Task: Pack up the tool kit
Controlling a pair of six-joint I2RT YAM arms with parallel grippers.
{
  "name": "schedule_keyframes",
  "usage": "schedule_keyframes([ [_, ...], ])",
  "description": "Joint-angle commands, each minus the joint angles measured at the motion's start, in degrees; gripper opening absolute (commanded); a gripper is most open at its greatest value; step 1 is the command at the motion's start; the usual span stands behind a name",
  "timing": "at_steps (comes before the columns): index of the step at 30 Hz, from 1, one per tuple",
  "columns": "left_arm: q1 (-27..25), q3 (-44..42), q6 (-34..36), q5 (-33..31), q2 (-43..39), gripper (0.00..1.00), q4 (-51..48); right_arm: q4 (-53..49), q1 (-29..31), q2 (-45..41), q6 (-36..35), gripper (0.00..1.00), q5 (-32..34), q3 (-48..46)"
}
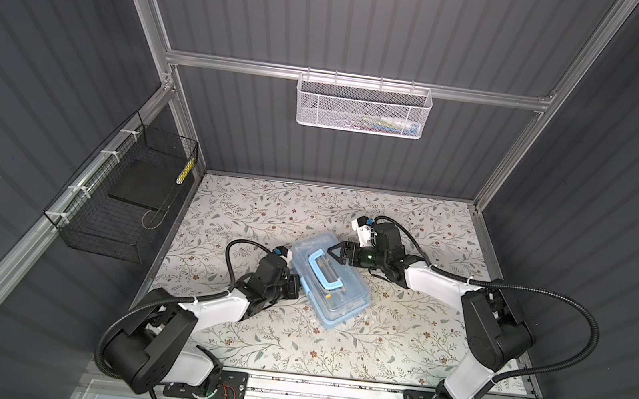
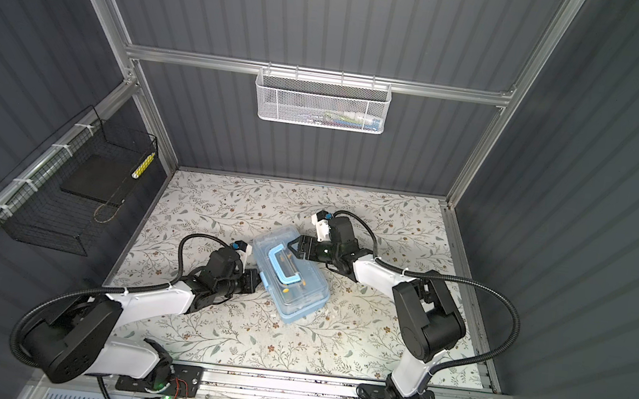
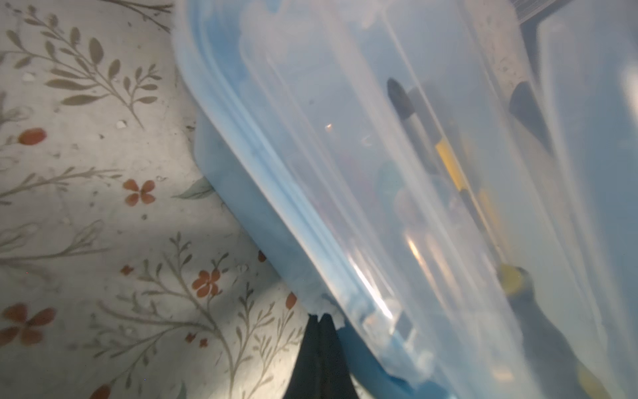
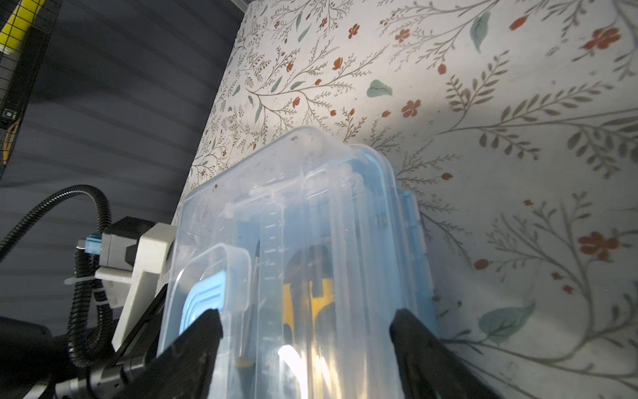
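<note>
While the small light-blue plastic tool kit (image 1: pixel 347 296) with its clear lid lay closed mid-way across the floral-patterned table (image 1: pixel 395 344), your right gripper (image 1: pixel 331 249) stood spread wide over its far end. Your left gripper (image 3: pixel 319 319), pinched together on nothing, pressed its tips against the box's long side.
</note>
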Motion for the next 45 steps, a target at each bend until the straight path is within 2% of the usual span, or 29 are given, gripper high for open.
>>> schedule_keyframes([
  [1,-0.2,3.7,4.3,-0.9,-6.1,0.00,-4.0,-9.7,1.4,2.2,1.9,0.81,-3.0,-2.9],
  [3,-0.2,2.2,3.4,-0.2,-8.1,0.00,-5.3,-9.8,1.2,2.2,1.6,0.81,-3.1,-2.7],
  [8,-0.3,-2.8,-2.5,5.9,-11.2,0.00,-0.8,-10.2,0.9,2.1,1.1,0.81,-2.9,-2.4],
  [13,-0.3,-5.0,-1.9,6.1,-12.4,0.00,-5.3,-9.9,0.7,2.4,1.2,0.81,-3.2,-2.0],
  [17,-0.4,-8.8,-5.2,8.0,-14.2,0.00,-0.2,-9.3,0.8,2.5,1.6,0.81,-3.5,-2.3],
  [20,-0.4,-12.8,-8.9,9.9,-14.7,0.00,8.7,-7.6,0.8,2.5,2.5,0.81,-4.4,-3.1],
  [28,-0.8,-15.4,-11.0,9.2,-12.2,0.00,19.0,-4.9,0.8,2.5,3.8,0.81,-6.5,-4.3],
  [37,-0.9,-14.5,-10.6,10.6,-3.5,0.00,25.0,-4.5,0.8,2.4,4.2,0.81,-7.1,-4.8],
  [45,-0.9,-12.2,-9.6,9.3,-3.0,0.00,26.1,-4.2,0.9,2.5,4.5,0.81,-7.3,-5.2],
])
